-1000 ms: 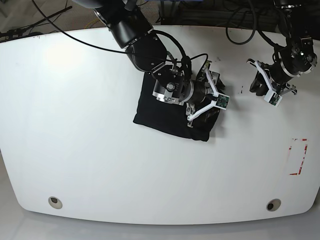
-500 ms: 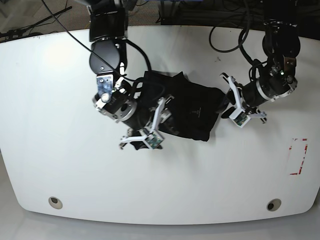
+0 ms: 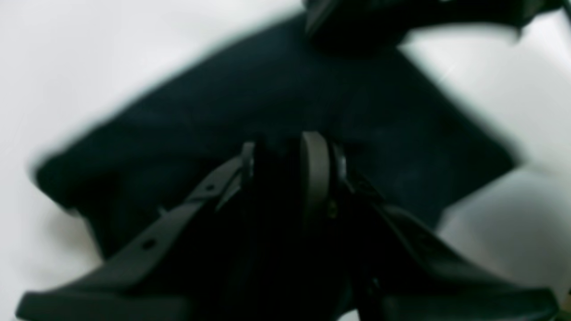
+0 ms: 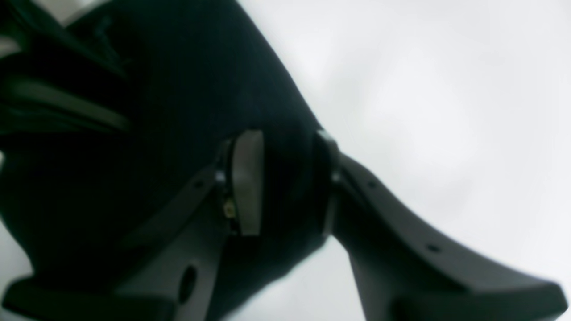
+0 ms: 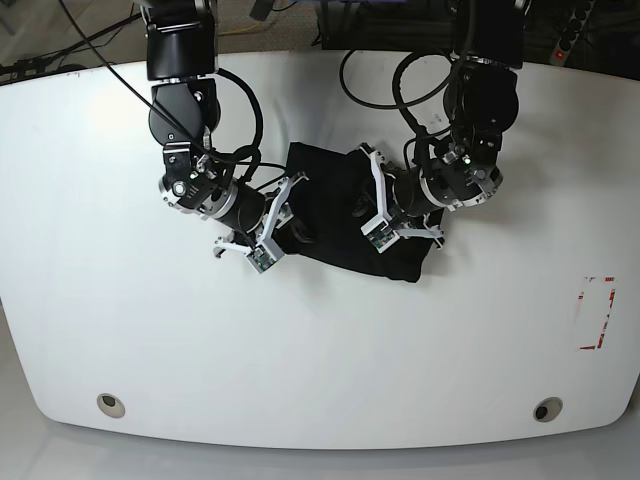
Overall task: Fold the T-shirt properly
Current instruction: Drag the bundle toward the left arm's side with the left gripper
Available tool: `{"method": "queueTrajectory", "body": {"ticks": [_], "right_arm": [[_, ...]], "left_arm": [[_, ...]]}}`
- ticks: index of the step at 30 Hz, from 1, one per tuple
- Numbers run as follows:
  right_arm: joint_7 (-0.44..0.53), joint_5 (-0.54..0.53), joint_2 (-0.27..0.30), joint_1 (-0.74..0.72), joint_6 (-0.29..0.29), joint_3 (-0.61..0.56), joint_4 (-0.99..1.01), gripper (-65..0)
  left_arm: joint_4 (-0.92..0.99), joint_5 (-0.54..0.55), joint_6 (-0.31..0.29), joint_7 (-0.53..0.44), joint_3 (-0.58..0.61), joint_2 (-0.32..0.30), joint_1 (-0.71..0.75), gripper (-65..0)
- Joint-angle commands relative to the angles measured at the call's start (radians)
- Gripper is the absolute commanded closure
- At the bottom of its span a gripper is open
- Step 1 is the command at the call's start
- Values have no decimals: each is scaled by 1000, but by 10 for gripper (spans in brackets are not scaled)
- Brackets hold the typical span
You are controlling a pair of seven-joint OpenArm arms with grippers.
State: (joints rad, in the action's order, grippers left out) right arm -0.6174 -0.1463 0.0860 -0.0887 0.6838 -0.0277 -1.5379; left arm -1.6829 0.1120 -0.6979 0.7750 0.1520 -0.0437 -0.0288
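Both grippers' jaws move part-closed above the folded T-shirt mid-bench, right gripper, left gripper; uneven pulling could undo the fold

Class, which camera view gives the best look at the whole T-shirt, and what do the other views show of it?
The base view: the folded T-shirt lies whole on the table, a hand at each side. The left wrist view shows only a blurred black slab beyond the left hand; the right wrist view shows one edge beyond the fingers of the right hand.
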Motion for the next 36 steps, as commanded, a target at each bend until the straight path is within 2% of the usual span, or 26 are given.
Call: {"method": "queueTrajectory", "body": {"ticks": [1, 5, 10, 14, 17, 20, 25, 28, 33, 36], "right_arm": [[129, -17, 1, -26, 6, -1, 107, -168], [230, -16, 4, -36, 6, -2, 241, -168], [299, -17, 27, -62, 6, -1, 339, -168], [298, -23, 37, -59, 4, -2, 294, -168], [201, -23, 41, -53, 4, 2, 167, -168], [107, -20, 42, -46, 6, 4, 38, -168], [81, -13, 51, -67, -3, 1, 15, -168], [98, 23, 57, -99, -3, -2, 103, -166], [225, 107, 57, -125, -2, -2, 261, -166], [230, 112, 57, -110, 4, -4, 262, -166]], "left_arm": [[70, 7, 2, -13, -12, -20, -38, -125], [137, 12, 2, -101, -13, -107, -36, -125], [228, 10, 2, -159, -12, -161, -44, -125], [241, 12, 1, -159, -12, -181, -95, -125], [158, 13, 0, -154, -13, -203, -101, -125], [46, 12, 0, -154, -22, -204, -96, -125], [-62, 12, 0, -105, -73, -200, -59, -125], [-107, 12, 0, -67, -79, -189, -47, -125], [-176, 12, 0, -39, -98, -160, 23, -125], [-190, 10, 7, -39, -104, -121, 54, -126]]}}
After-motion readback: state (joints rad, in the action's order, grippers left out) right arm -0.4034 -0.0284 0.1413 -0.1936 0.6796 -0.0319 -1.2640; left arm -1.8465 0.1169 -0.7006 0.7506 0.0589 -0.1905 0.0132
